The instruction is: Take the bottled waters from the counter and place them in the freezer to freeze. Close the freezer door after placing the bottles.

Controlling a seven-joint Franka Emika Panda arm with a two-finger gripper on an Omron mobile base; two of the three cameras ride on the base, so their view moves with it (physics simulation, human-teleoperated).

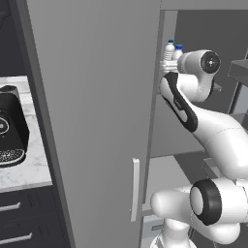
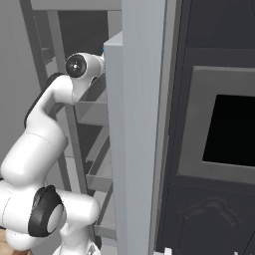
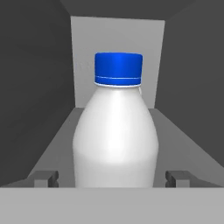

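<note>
In the hand view a whitish bottled water [image 3: 114, 135] with a blue cap stands upright on the grey freezer shelf [image 3: 183, 144]. My gripper [image 3: 111, 178] is open, with one fingertip on each side of the bottle's base and a gap to each. From the left base view, this bottle [image 1: 178, 51] stands beside the clear ribbed bottle [image 1: 169, 50] with the teal cap, both on an upper shelf of the freezer [image 1: 167, 121]. The freezer door [image 2: 134, 149] stands open to the right of my arm.
A plain grey door [image 1: 97, 121] with a pale handle [image 1: 135, 189] stands left of the open compartment. Further left is the marble counter [image 1: 29, 169] with a black coffee machine [image 1: 9, 126]. A dark built-in oven [image 2: 219, 129] is on the right.
</note>
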